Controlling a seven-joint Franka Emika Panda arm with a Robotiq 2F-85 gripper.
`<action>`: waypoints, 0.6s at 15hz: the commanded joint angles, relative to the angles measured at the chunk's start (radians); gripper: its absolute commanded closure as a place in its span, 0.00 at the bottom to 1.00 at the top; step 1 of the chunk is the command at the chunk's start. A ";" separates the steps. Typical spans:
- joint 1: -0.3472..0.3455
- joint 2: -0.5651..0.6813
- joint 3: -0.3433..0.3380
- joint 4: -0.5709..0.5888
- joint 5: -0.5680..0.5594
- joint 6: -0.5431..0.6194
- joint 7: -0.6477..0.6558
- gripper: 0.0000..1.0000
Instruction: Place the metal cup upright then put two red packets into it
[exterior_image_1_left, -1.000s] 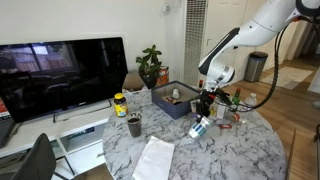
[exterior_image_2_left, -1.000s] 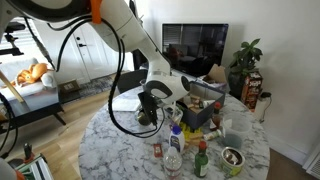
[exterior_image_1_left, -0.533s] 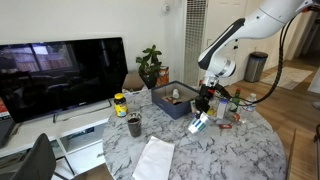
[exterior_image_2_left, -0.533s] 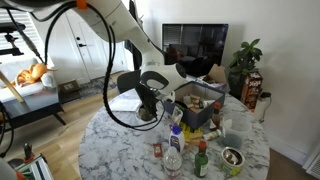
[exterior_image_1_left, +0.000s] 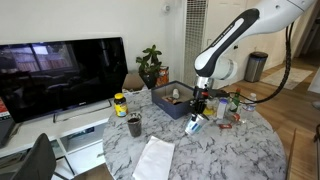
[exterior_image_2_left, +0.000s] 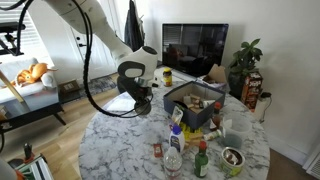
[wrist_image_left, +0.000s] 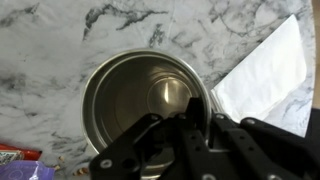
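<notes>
In the wrist view I look down into the metal cup (wrist_image_left: 140, 95). Its mouth faces up and its shiny inside is empty, with marble table around it. My gripper (wrist_image_left: 188, 122) is shut on the cup's rim, one finger inside the wall and one outside. In both exterior views the gripper (exterior_image_1_left: 198, 106) (exterior_image_2_left: 142, 102) hangs low over the table, and in the second the cup is mostly hidden by it. A red packet (wrist_image_left: 14, 155) shows at the lower left edge of the wrist view. More red packets (exterior_image_1_left: 226, 122) lie near the bottles.
A white paper (wrist_image_left: 262, 72) (exterior_image_1_left: 154, 160) lies beside the cup. A blue box (exterior_image_1_left: 170, 101) (exterior_image_2_left: 196, 112) of items, several small bottles (exterior_image_2_left: 176, 148), a dark cup (exterior_image_1_left: 134, 125) and a yellow-lidded jar (exterior_image_1_left: 120, 104) share the round marble table. A TV (exterior_image_1_left: 60, 75) and a plant stand behind.
My arm has moved slightly up and sideways, still near the blue box and bottles, carrying the cup. The gripper now points down at a slight tilt.
</notes>
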 joint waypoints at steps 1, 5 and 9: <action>0.088 -0.028 -0.039 -0.072 -0.262 0.095 0.256 0.98; 0.187 -0.039 -0.132 -0.068 -0.570 0.028 0.506 0.98; 0.171 -0.021 -0.100 -0.036 -0.684 -0.069 0.586 0.98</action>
